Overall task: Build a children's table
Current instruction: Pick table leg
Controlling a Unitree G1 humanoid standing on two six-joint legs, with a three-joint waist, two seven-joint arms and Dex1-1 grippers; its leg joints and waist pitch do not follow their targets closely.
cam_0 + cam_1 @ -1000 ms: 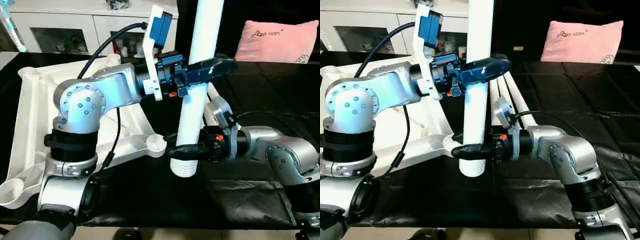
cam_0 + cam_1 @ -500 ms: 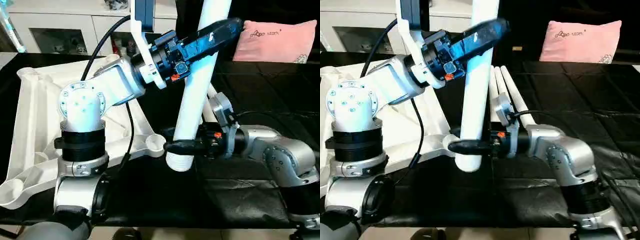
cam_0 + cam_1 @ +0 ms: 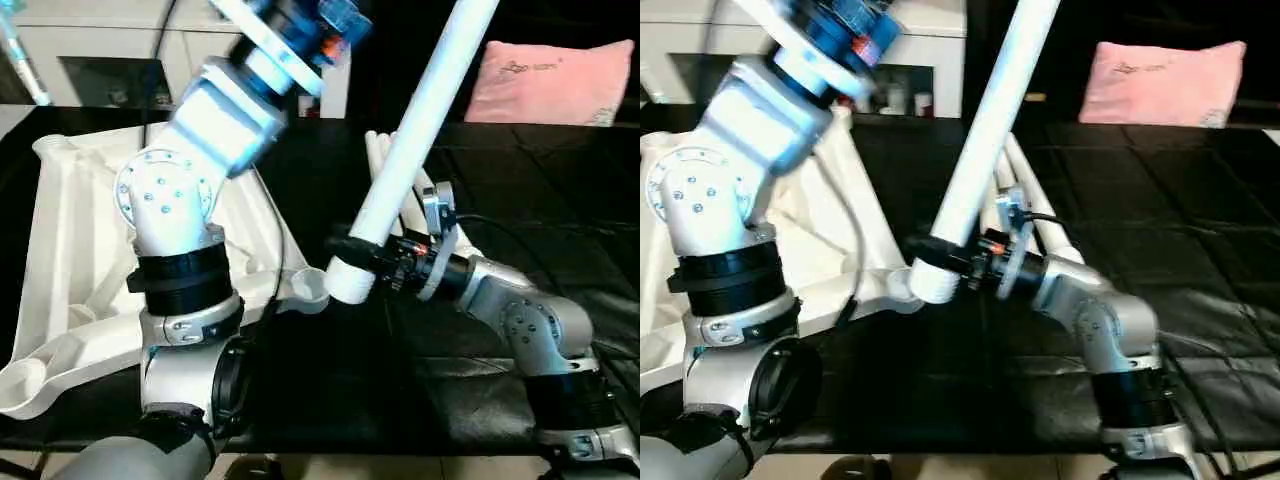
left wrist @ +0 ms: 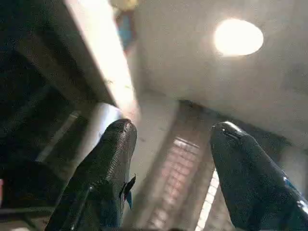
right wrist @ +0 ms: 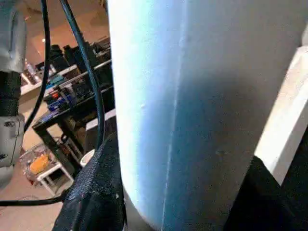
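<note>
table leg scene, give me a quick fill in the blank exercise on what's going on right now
1. The right gripper is shut on the white leg near its ____ end.
2. The left gripper has its fingers ____, with nothing between them.
3. The cushion behind the black table is ____.

Missing words: lower; open; pink

A black cloth (image 3: pixel 520 180) covers the counter, creased and faintly shiny. At its far right corner lies a pink pillow (image 3: pixel 555 82) with small dark lettering. Behind the counter, on the left, stands a white cabinet (image 3: pixel 110 62) with glass doors; small objects sit on its shelves, too blurred to identify.
</note>
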